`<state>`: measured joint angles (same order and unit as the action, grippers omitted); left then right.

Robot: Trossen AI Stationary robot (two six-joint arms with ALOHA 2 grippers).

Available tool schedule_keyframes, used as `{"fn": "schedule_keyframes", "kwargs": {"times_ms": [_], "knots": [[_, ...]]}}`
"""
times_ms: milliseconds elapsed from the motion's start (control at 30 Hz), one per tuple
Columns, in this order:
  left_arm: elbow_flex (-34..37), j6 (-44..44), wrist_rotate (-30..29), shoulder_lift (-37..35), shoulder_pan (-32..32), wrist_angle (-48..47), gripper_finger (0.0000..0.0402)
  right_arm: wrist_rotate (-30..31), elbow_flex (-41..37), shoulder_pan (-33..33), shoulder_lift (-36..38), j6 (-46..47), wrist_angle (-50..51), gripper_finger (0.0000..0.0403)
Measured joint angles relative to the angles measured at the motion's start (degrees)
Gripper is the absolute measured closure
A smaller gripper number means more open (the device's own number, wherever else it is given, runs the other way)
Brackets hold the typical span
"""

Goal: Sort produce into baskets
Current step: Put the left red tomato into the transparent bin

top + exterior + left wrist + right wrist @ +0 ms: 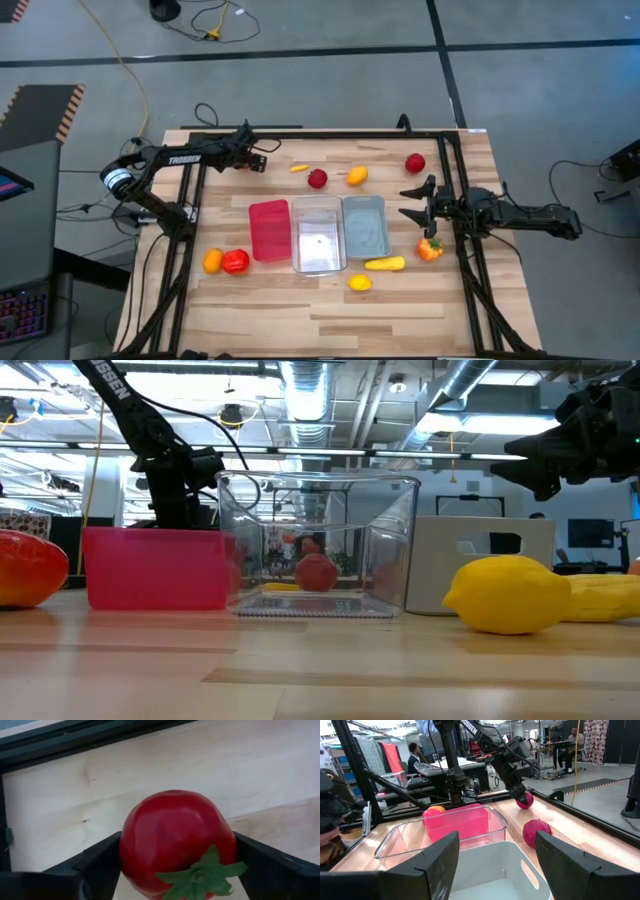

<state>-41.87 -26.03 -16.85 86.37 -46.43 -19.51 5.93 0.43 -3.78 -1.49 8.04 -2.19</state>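
Left tool (258, 160) clenched on red tomato (176, 845) near bench's far-left corner; smooth, rigid, light, likely slippery, so grip across widest part. Right tool (412, 201) released, waiting near right edge

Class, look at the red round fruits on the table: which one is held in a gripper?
The red tomato with the green stem, clamped between the left gripper fingers near the table's far left. The other red ones lie free on the wood.

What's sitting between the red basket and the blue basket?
The clear basket sits between the red basket and the pale blue basket, side by side in one row. The high view shows this best.
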Motion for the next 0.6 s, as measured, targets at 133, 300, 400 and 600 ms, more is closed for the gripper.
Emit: {"fn": "schedule_keyframes", "kwargs": {"times_ms": [133, 300, 400, 600], "knots": [[0.0, -0.9, 0.0, 0.0, 0.6, 0.0, 0.0109, 0.0, 0.0, 0.0, 0.0, 0.0, 0.0, 0.0117], [0.0, -0.4, 1.9, -0.2, 1.6, 1.1, 0.0112, 0.0, 0.0, 0.0, 0.0, 0.0, 0.0, 0.0117], [-0.4, 2.0, 3.6, -1.5, 2.3, 2.2, 0.0113, 0.0, 0.0, 0.0, 0.0, 0.0, 0.0, 0.0117], [-3.2, 7.7, 3.7, -8.8, 5.3, 2.8, 0.0115, 0.0, 0.0, 0.0, 0.0, 0.0, 0.0, 0.0117]]}}
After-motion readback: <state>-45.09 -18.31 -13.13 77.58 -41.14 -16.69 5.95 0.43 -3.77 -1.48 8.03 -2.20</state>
